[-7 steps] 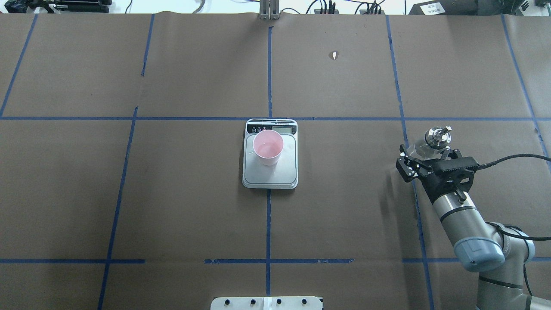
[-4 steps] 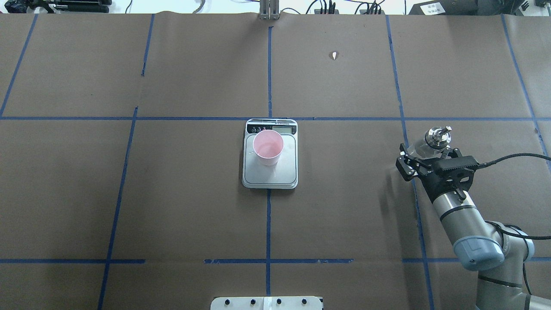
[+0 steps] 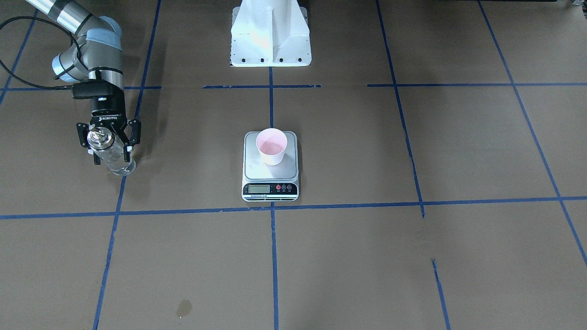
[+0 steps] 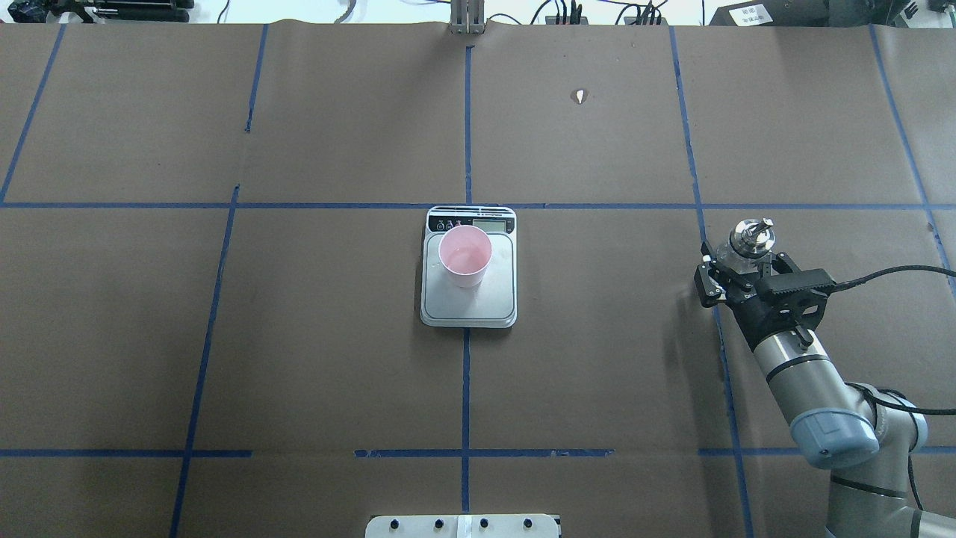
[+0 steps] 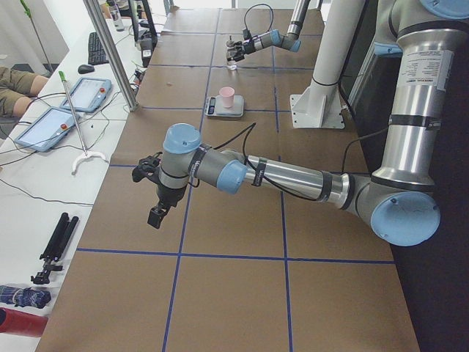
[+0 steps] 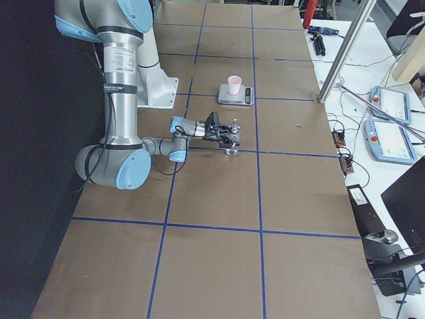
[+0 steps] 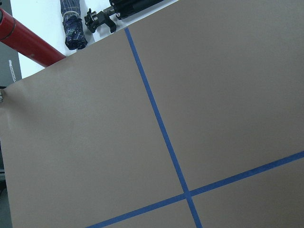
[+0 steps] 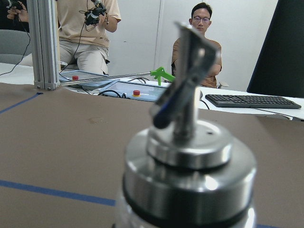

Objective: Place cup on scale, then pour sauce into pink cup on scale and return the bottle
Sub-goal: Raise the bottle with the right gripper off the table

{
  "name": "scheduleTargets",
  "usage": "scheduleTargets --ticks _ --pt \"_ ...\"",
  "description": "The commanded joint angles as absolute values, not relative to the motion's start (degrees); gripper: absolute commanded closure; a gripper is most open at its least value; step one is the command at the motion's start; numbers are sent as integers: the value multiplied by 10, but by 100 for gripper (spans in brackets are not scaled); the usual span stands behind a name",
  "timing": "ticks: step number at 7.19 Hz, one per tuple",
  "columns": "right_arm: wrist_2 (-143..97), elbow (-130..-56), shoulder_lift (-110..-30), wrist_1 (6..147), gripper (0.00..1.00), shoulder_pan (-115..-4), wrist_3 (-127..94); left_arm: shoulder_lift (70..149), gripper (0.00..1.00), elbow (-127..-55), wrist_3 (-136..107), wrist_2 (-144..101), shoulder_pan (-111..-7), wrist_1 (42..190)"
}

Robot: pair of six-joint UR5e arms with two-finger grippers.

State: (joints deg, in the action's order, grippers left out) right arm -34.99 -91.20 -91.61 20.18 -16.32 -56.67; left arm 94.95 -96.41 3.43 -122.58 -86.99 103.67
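The pink cup (image 4: pixel 464 254) stands upright on the far half of the steel scale (image 4: pixel 493 306), near its display; both also show in the front view, cup (image 3: pixel 271 145) on scale (image 3: pixel 250 170). My right gripper (image 4: pixel 742 258) is closing on the clear glass bottle (image 4: pixel 749 240) at the table's right side. The bottle (image 3: pixel 112 158) stands about upright with its base at the table. Clear sauce (image 3: pixel 120 168) fills its lower part. Its metal spout fills the right wrist view (image 8: pixel 190 180). My left gripper (image 5: pixel 149 192) shows only in the exterior left view, over bare table; it is open.
The white robot base (image 3: pixel 270 36) stands on the near side of the scale. A small white scrap (image 4: pixel 580 96) lies far right of centre, and a stain (image 3: pixel 184 308) marks the operators' side. A red tube (image 7: pixel 28 45) and tools lie off the table's left end. People sit beyond the table.
My right gripper has shifted slightly right and away. The cup and scale have not moved.
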Motion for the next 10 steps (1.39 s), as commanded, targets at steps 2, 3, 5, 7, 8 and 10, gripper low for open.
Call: scheduleTargets --ticks 2,3,5,7,8,10 --pt "-372 -915 -915 159 100 -170 -559 950 0 -964 34 -1226 -870 1036" --pt "-386 -925 -916 159 100 -184 -537 950 0 -964 34 -1226 -870 1036" --pt "-386 -944 -917 161 100 -198 -478 950 0 -956 36 -1226 -870 1036" --pt "-386 -959 -917 166 100 -205 -406 943 0 -955 36 -1231 -870 1035" --pt "-386 -965 -917 166 100 -207 -347 941 0 -955 36 -1231 -870 1035" --pt "-401 -1002 -921 167 100 -220 -256 940 0 -955 36 -1231 -870 1037"
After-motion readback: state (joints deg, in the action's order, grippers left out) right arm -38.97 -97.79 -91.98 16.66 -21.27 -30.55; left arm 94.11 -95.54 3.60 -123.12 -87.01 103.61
